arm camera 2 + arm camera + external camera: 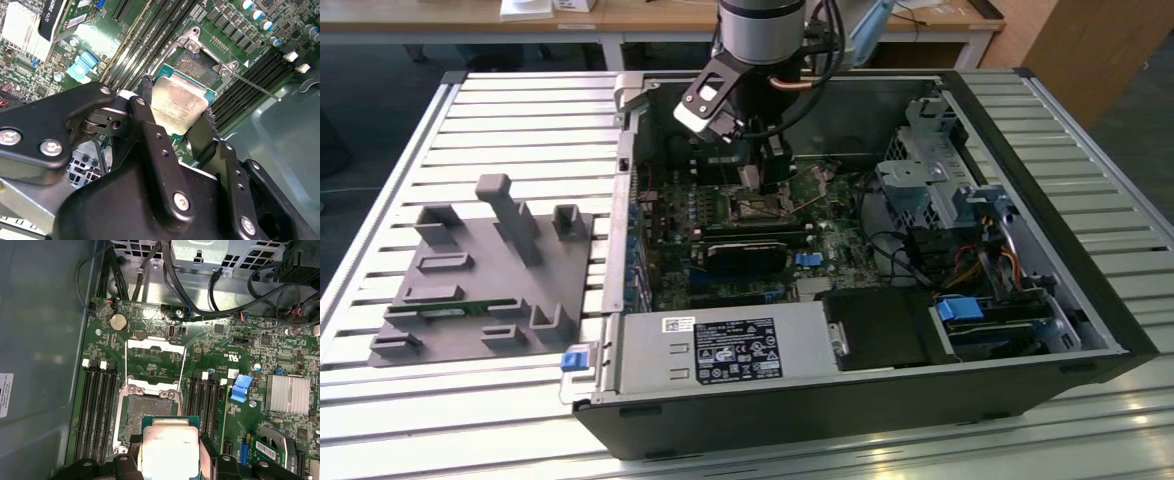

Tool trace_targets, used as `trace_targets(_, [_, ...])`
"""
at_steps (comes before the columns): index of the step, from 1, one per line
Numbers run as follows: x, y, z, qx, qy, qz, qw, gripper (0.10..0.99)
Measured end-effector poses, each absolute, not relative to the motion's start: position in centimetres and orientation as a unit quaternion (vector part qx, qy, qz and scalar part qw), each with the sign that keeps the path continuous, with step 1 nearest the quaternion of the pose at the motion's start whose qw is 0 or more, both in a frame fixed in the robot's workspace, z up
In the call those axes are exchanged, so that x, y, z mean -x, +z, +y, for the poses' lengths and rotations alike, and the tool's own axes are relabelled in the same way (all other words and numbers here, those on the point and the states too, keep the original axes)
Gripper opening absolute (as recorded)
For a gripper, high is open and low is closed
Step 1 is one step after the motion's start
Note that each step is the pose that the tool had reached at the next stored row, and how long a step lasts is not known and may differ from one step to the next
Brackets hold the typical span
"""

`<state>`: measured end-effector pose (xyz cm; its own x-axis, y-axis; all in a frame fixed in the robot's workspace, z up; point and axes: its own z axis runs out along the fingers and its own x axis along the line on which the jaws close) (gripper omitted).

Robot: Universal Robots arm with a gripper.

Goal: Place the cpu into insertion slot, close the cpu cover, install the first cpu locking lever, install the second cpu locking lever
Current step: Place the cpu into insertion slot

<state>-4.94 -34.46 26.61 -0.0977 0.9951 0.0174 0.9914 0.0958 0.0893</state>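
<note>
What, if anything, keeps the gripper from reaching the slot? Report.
Probably nothing. The gripper holds the cpu close over the slot, the cover stands open, and the slot looks bare.

The cpu [175,106] has a pale, dull-brushed metal top; the insertion slot [147,412] looks grainy and matt. The cpu cover [156,343] is thin bright metal. The gripper [177,97] is matt black, its screws [181,201] shiny. The motherboard [235,347] is smooth green.
</note>
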Motion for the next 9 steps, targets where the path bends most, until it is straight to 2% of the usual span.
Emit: trace_targets(9, [4.94,26.27,-34.43,-0.671,0.039,0.74,0.024,0.537])
